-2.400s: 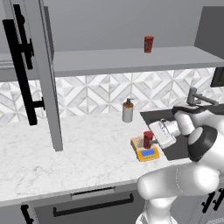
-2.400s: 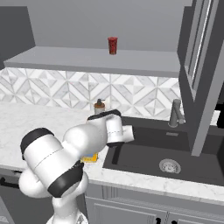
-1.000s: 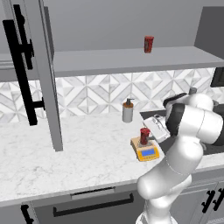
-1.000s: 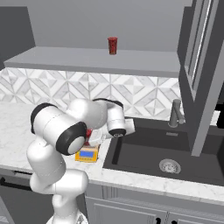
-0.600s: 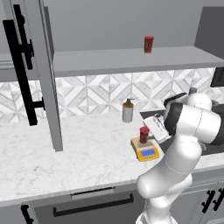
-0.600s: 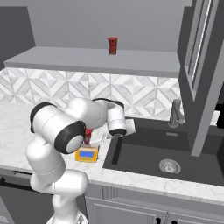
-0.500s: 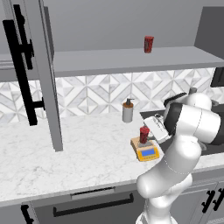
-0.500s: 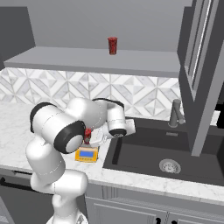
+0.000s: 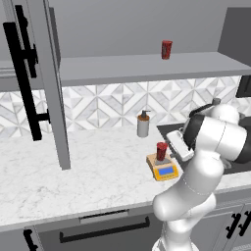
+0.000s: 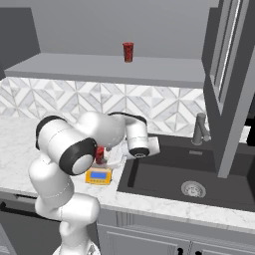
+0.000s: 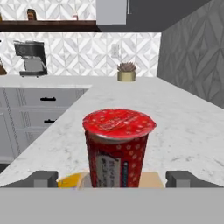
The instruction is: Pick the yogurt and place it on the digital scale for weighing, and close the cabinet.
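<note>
Gripper (image 11: pixel 112 177): jaws spread wide, holding nothing.
Small red tapered yogurt cup (image 11: pixel 117 146): upright just in front of the fingertips, clear of both, on the flat yellow-orange digital scale (image 9: pixel 164 169).
Grey wall cabinet door (image 9: pixel 49 78): open.

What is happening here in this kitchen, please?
The robot arm has set the yogurt upright on the digital scale beside the sink. Its gripper sits just back from the cup with the jaws open, not clamping it. The cabinet door on the left stands open, and a second red cup is on its shelf.
</note>
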